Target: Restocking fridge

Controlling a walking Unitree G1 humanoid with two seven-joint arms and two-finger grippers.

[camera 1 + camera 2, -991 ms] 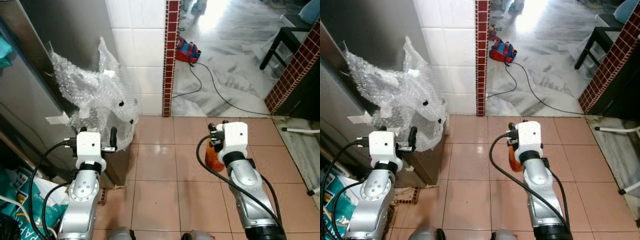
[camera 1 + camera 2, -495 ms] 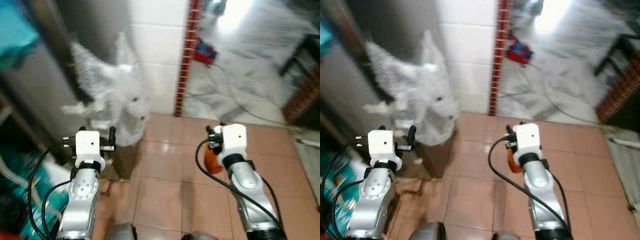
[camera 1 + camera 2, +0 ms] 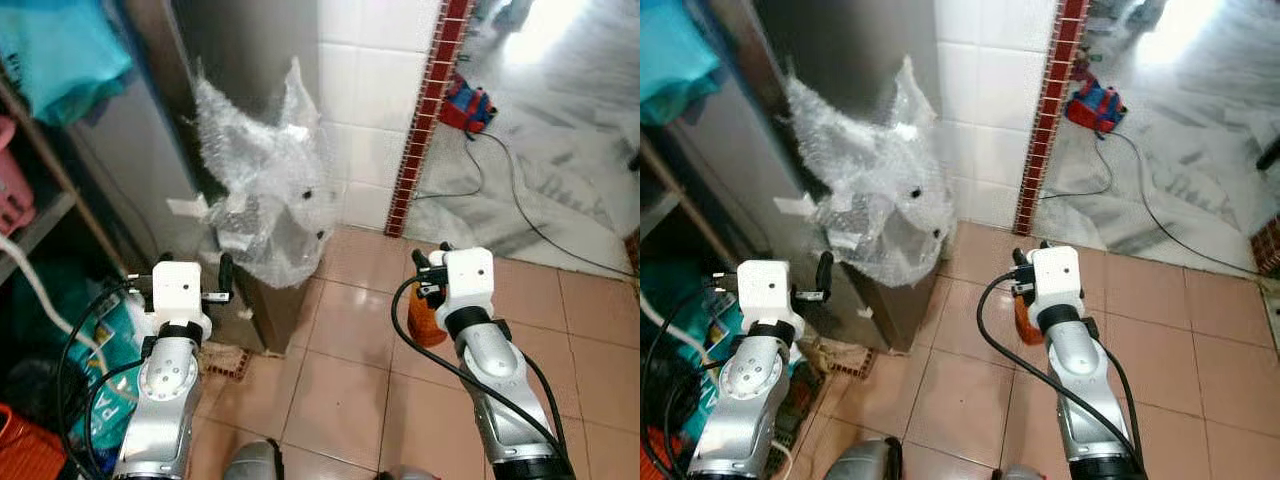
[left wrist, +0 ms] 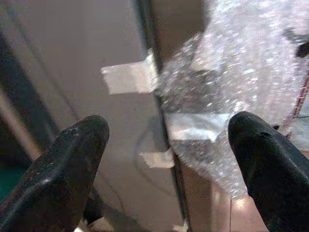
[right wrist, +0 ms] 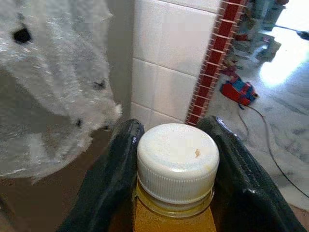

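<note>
My right gripper (image 5: 176, 145) is shut on an orange bottle (image 5: 175, 212) with a white screw cap (image 5: 177, 162); both black fingers (image 5: 116, 169) press its neck. In the head views the bottle (image 3: 423, 320) hangs under that wrist above the tiled floor. The left gripper (image 4: 169, 145) is open and holds nothing, its fingers (image 4: 72, 154) spread wide. It points at the grey steel fridge (image 3: 135, 175), close to its taped corner. Bubble wrap (image 3: 265, 190) covers that corner and hangs beside the white tiled wall.
Open shelves on the left hold a teal bag (image 3: 70, 50) and clutter, with a red crate (image 3: 25, 450) low down. A red brick strip (image 3: 425, 110) ends the wall. Beyond it, a red-blue object (image 3: 468, 102) and a black cable (image 3: 520, 200) lie on marble. Terracotta floor (image 3: 340, 380) lies ahead.
The whole view has swung left, so the fridge and the shelves fill more of it. Both arms keep their pose and the bottle stays in the right gripper.
</note>
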